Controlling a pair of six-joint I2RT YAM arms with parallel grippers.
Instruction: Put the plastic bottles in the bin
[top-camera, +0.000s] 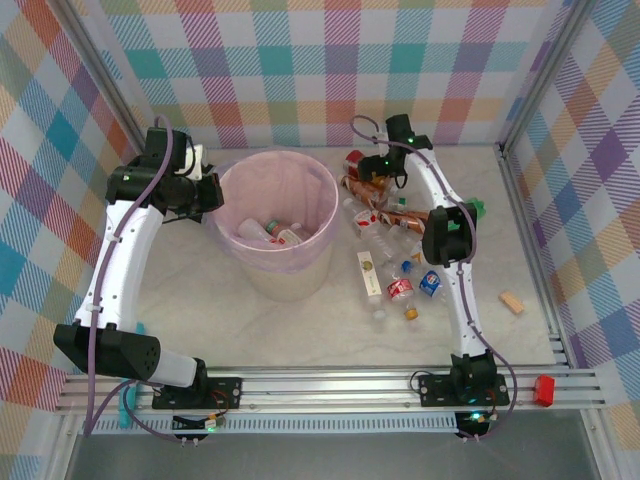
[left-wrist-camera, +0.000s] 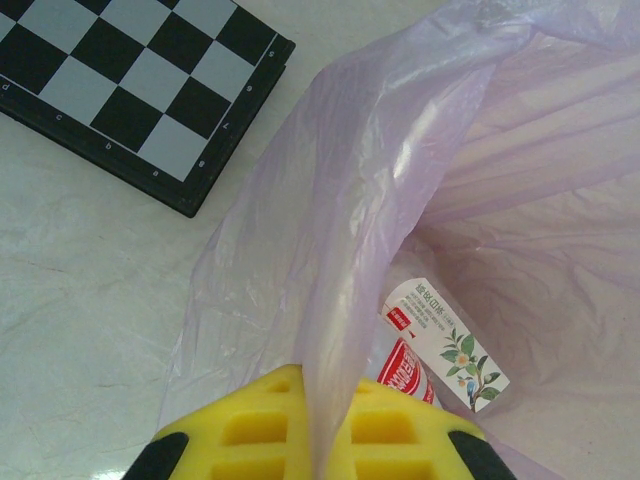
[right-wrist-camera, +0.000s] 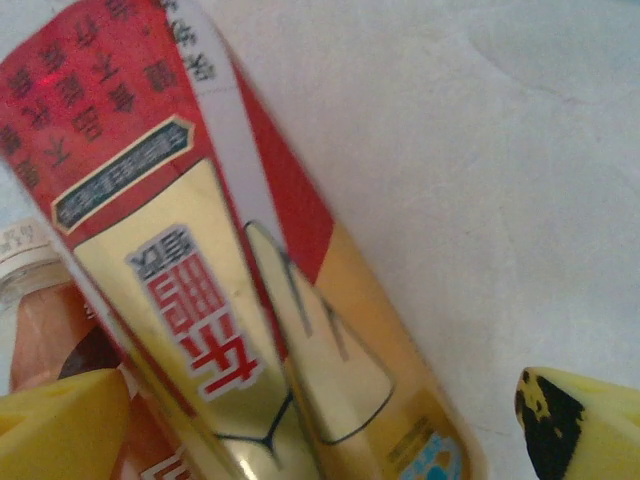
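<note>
The pale pink bin (top-camera: 275, 225) stands left of centre, lined with a lilac bag (left-wrist-camera: 360, 200). My left gripper (top-camera: 205, 195) is at its left rim, its yellow pads (left-wrist-camera: 250, 430) shut on a fold of the bag. Inside lie plastic bottles (top-camera: 270, 232), one with a white flower label (left-wrist-camera: 445, 345), one with a red label (left-wrist-camera: 405, 372). More plastic bottles (top-camera: 385, 250) lie scattered to the right of the bin. My right gripper (top-camera: 375, 170) hovers over their far end, open, with a red-and-gold labelled bottle (right-wrist-camera: 230, 280) lying between its fingertips (right-wrist-camera: 580, 425).
A black-and-white checkerboard (left-wrist-camera: 130, 90) lies on the table left of the bin. A tan cork-like piece (top-camera: 511, 302) sits at the right, a small green item (top-camera: 478, 208) beyond it. Plaid walls close in the back and sides.
</note>
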